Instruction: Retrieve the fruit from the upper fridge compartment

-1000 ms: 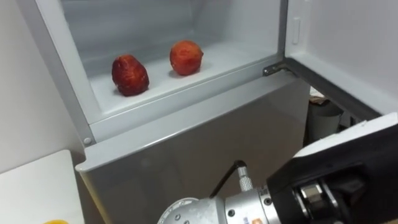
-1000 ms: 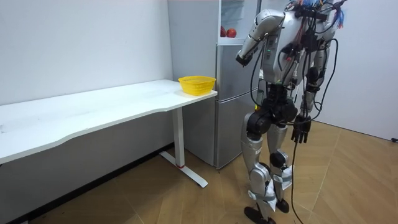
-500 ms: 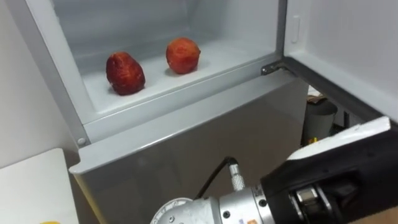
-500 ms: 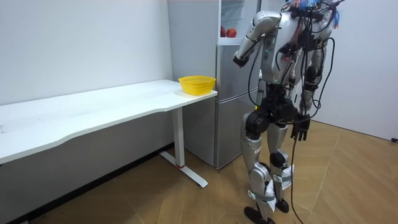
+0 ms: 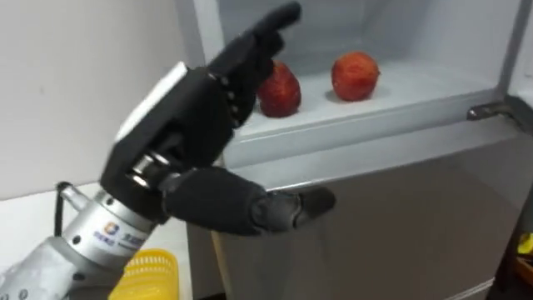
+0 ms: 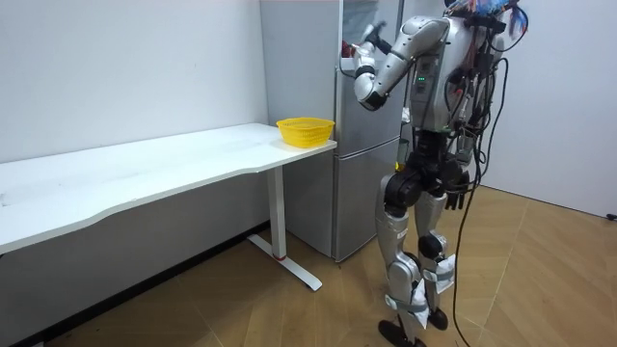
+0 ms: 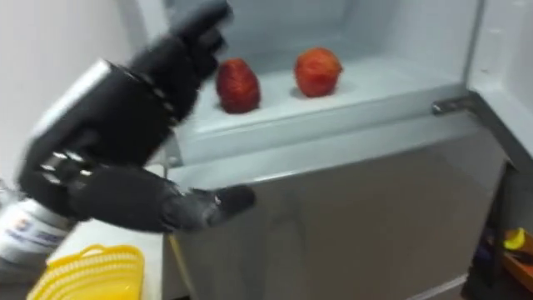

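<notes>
Fruit sits in the top part of the fridge (image 5: 375,150), and that is the thing to fetch.

Left eye view: two red fruits lie on the white shelf (image 5: 416,83) in the open top part. The left red fruit (image 5: 281,90) and the right red fruit (image 5: 356,75) are near each other but apart. The left robot hand (image 5: 187,108) is held up in front of the shelf. Its fingers are straight and close together, its thumb sticks out to the side, and it holds nothing. The fingers cover one edge of the left red fruit; I cannot tell if they touch it. A small label (image 5: 117,237) is on the wrist, but its letters are too small to read. The grey lower door (image 5: 400,225) is closed. A yellow basket (image 5: 150,271) stands on the white worktop (image 5: 25,229), low in the corner.

Right eye view: the same things show, with a metal hinge (image 7: 450,105) at the right end of the shelf.

Room view: the robot stands on the wood floor (image 6: 540,280) right at the fridge, beside the end of the long worktop. Its left arm is lifted to the open top part. The right robot hand (image 6: 455,196) hangs low by its hip.
</notes>
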You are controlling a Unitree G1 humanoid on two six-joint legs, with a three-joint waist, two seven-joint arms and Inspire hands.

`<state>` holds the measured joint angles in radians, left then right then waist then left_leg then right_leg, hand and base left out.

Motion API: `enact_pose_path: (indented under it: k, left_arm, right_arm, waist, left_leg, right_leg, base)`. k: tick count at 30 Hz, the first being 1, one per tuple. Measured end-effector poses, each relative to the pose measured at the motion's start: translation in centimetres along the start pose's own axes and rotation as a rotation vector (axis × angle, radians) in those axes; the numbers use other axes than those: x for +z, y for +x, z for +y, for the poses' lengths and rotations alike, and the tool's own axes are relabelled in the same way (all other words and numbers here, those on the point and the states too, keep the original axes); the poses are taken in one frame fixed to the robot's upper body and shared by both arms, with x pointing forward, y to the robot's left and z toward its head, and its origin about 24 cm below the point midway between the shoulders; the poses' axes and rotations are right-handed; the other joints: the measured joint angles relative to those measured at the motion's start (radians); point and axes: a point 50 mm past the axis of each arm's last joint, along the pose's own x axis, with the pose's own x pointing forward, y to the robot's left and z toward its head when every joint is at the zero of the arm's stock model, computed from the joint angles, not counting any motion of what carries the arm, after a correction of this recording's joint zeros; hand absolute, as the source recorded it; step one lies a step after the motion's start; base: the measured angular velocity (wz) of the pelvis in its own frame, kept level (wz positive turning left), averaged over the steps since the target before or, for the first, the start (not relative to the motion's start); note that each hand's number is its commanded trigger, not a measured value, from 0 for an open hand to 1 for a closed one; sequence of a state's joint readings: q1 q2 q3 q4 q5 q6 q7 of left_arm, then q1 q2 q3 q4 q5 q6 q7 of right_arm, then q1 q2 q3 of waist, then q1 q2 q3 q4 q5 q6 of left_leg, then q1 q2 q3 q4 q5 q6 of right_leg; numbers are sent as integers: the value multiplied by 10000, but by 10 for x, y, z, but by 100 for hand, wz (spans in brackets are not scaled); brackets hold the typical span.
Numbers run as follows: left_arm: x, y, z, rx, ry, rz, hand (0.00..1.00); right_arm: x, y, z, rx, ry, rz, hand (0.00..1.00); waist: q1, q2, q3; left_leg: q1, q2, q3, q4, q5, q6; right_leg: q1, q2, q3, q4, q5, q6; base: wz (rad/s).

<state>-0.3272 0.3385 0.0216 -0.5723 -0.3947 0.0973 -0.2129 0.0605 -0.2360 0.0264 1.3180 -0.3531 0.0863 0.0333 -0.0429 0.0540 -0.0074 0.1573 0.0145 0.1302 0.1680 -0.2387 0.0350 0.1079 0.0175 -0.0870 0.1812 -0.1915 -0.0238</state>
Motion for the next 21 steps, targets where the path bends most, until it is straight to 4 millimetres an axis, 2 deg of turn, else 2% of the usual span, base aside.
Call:
enact_pose_path:
  k: [6,8,12,15,17,18,21]
  left_arm:
    - [18,-9,26,2455,1679,-734,0]
    - [27,-14,37,3270,2191,-1027,0]
    - [40,-24,53,4542,2711,-1726,0]
    - [40,-41,60,5337,3094,-1592,0]
    - [33,-63,67,6247,3509,-774,0]
    - [32,-68,68,6484,3600,-593,0]
    - [34,-88,80,7724,4152,-202,0]
  right_arm:
    - [-15,-1,6,-24,14,260,0]
    - [-23,-1,7,-82,328,426,0]
    - [-33,-3,10,-86,499,618,0]
    - [-37,-3,11,-117,522,711,0]
    - [-40,-3,11,-178,686,752,0]
    - [-40,-3,11,-206,707,750,0]
    - [-39,-3,9,-435,782,616,0]
  waist:
    - [156,123,-27]
    - [204,136,11]
    - [399,144,33]
    - [635,125,46]
    - [773,121,50]
    - [806,116,58]
    - [1058,53,106]
  left_leg:
    - [113,-83,-89,-10,0,0]
    - [82,-105,-267,-10,0,1]
    - [28,-118,-285,4,7,-10]
    - [78,-118,-296,27,15,-20]
    - [83,-121,-374,50,15,-21]
    - [86,-122,-387,50,15,-21]
    - [77,-128,-448,53,18,-25]
  right_leg:
    - [276,-142,-132,-139,-1,0]
    - [279,-150,-266,-135,-4,5]
    - [144,-170,-273,-85,-37,-9]
    - [139,-170,-219,-60,-63,-15]
    - [184,-153,-216,-66,-62,-14]
    - [193,-148,-224,-67,-62,-14]
    - [216,-143,-296,-87,-62,-14]
  base:
    - [3]
    - [10]
    - [5]
    - [-2]
    - [8]
    - [11]
    - [6]
